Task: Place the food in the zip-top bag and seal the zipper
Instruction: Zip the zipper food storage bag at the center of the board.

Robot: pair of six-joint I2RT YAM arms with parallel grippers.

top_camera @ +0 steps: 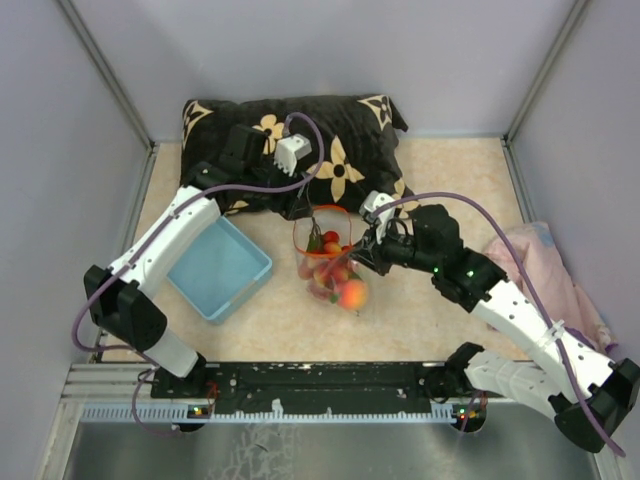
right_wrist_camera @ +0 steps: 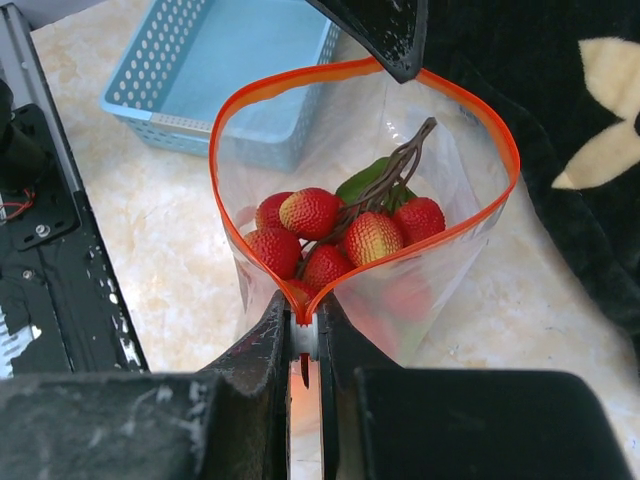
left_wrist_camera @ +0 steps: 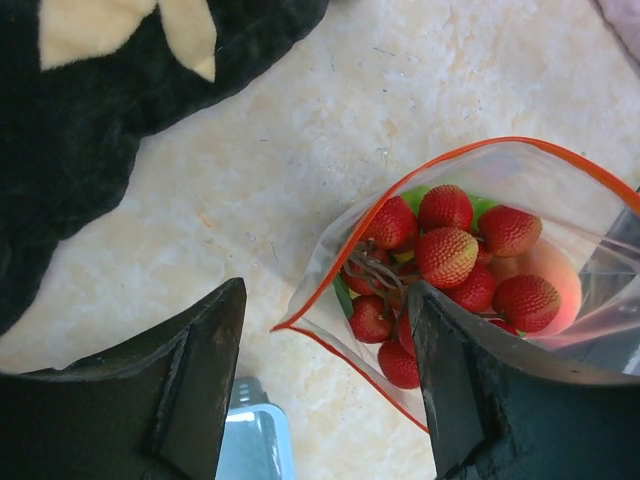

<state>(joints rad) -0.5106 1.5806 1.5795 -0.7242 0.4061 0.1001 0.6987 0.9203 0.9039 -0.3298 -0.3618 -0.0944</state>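
Bag point(right_wrist_camera: 445, 255) seen held open above bench point(top_camera: 450, 170), near blue basket point(top_camera: 218, 268). Lychees point(right_wrist_camera: 310, 212) inside; fruit beneath mostly hidden. Bag bottom cut off by right tool point(right_wrist_camera: 303, 315), clamped on near zipper strip point(right_wrist_camera: 225, 200). Left tool point(left_wrist_camera: 328, 290) spread apart at far rim, hard to make out against black cushion point(top_camera: 300, 125) from above. Pink cloth point(top_camera: 540, 265) at right.

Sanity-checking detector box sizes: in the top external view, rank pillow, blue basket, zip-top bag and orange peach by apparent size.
Largest to smallest:
1. black pillow, clearly biggest
2. blue basket
3. zip-top bag
4. orange peach, seen inside the bag
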